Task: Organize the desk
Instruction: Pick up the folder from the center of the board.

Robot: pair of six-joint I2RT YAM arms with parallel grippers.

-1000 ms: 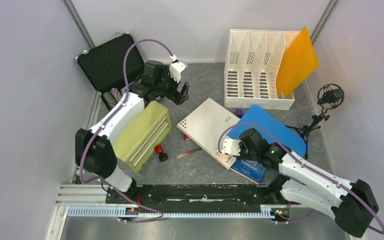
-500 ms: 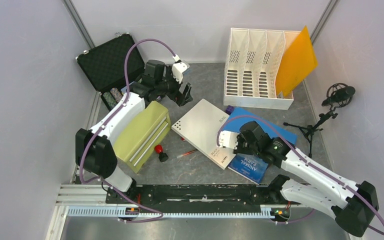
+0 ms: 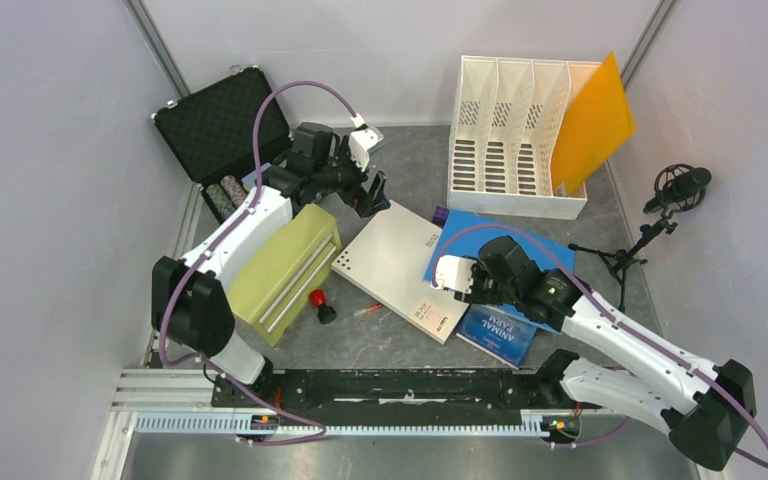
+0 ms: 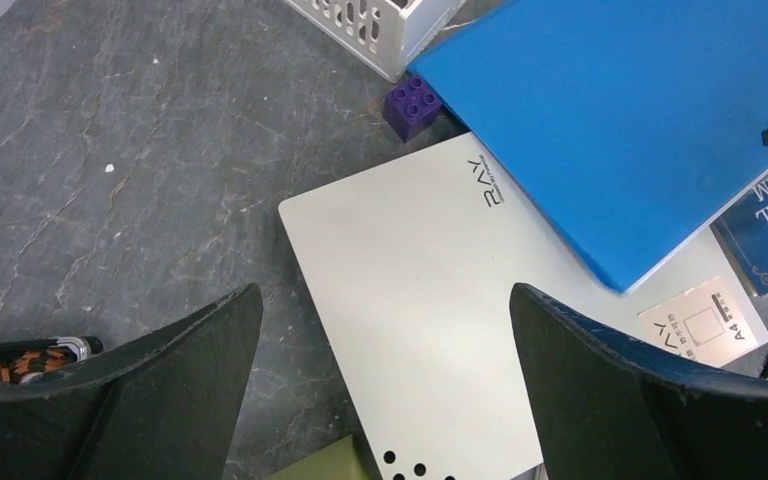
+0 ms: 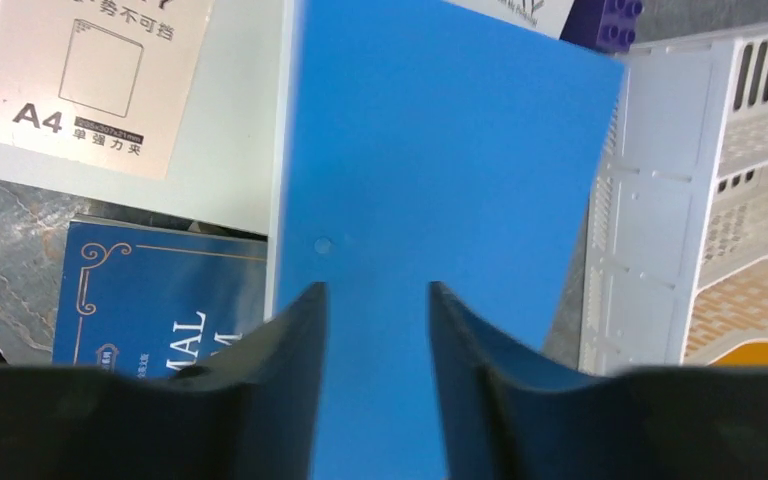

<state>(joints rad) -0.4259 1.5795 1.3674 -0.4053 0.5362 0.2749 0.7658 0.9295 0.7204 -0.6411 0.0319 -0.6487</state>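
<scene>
**Top external view: both arms reaching in over the folders at mid-counter**

Top external view is showing the counter (image 3: pixel 410 165), dark grey and veined, spreading under everything else. At its centre a white folder (image 3: pixel 395 270) is lying flat and skewed. A blue folder (image 3: pixel 520 255) is overlapping its 3 o'clock edge. A dark blue book (image 3: pixel 497 333) is showing at 5 o'clock, partly under the blue folder. A purple brick (image 3: pixel 441 214) is sitting at the blue folder's 11 o'clock corner, near the white file rack (image 3: pixel 510 140) at 1 o'clock. An orange folder (image 3: pixel 592 125) is leaning at the rack's 3 o'clock end. A yellow-green drawer cabinet (image 3: pixel 285 270) is resting at 9 o'clock, with a red-topped stamp (image 3: pixel 318 300) and a red pen (image 3: pixel 368 313) just off its 4 o'clock side. A black case (image 3: pixel 222 125) is standing open at 11 o'clock, and a microphone on a tripod (image 3: pixel 675 185) is standing at 3 o'clock.

The left pincer (image 3: pixel 372 190) is hovering above the white folder's 12 o'clock corner, fully released, with its fingers spread wide around nothing.

The right pincer (image 5: pixel 372 300) is hanging over the blue folder's 9 o'clock edge. Its fingers are standing narrowly parted, with the blue face showing through the gap and nothing visibly clamped. Whether the tips are touching the folder cannot be told.
</scene>
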